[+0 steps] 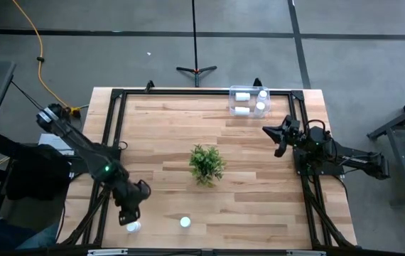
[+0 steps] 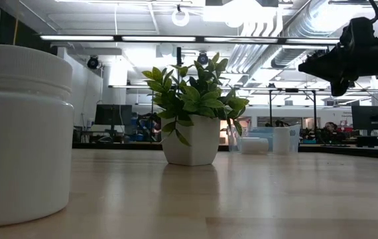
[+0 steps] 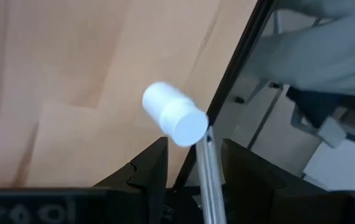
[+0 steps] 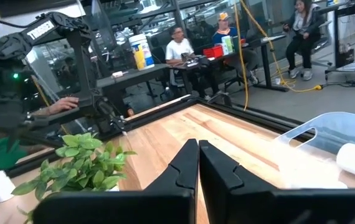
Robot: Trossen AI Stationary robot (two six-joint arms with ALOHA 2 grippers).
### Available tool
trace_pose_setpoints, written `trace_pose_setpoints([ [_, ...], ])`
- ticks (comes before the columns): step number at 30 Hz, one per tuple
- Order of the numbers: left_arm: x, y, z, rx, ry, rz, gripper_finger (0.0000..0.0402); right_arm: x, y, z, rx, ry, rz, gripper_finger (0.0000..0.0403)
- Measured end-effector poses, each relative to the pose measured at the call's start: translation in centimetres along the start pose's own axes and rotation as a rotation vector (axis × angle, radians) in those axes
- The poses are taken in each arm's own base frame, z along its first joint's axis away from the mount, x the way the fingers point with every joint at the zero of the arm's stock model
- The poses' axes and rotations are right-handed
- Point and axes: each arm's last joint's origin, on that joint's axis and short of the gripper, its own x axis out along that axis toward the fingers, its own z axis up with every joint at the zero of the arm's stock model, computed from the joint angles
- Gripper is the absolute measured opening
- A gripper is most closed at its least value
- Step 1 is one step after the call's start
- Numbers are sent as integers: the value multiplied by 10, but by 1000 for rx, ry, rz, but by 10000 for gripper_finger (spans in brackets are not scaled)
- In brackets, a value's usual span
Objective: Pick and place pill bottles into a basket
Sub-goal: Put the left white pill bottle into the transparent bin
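Risk: the left gripper (image 1: pixel 132 217) has its fingers (image 3: pixel 147 171) partly spread with nothing between them, and the target pill bottle (image 3: pixel 174 115) lies just ahead of the tips, beside the frame rail (image 3: pixel 230 74) at the surface (image 1: pixel 167 149) edge; an off-centre closure could tip it over. The bottle is a small, smooth white cylinder standing upright, cap toward the fingers. The right gripper (image 1: pixel 282 136) waits near the basket (image 1: pixel 250 102) with fingers closed on nothing

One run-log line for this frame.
left gripper: open over pill bottle | right gripper: shut, empty, near basket | one bottle loose
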Motion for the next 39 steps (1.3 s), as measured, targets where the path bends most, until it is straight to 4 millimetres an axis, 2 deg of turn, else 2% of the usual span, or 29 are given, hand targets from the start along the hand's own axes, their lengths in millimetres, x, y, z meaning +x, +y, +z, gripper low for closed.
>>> trace_pose_setpoints([
  [6,14,-9,-6,3,43,41,182,0,0,0,0,3,6,4],
  [19,15,-11,-6,28,85,19,185,0,0,-1,-1,16,8,6],
  [22,15,-11,-6,37,85,18,207,0,0,-2,-2,22,17,3],
  [26,17,-13,-4,36,50,12,260,0,0,-2,-2,27,25,2],
  [31,31,-15,3,20,20,40,317,0,0,-2,-2,28,24,3],
  [34,40,-14,5,-12,62,61,327,0,0,-2,-11,28,25,1],
  [39,46,-17,6,-35,97,41,318,0,0,-2,-28,28,25,4],
])
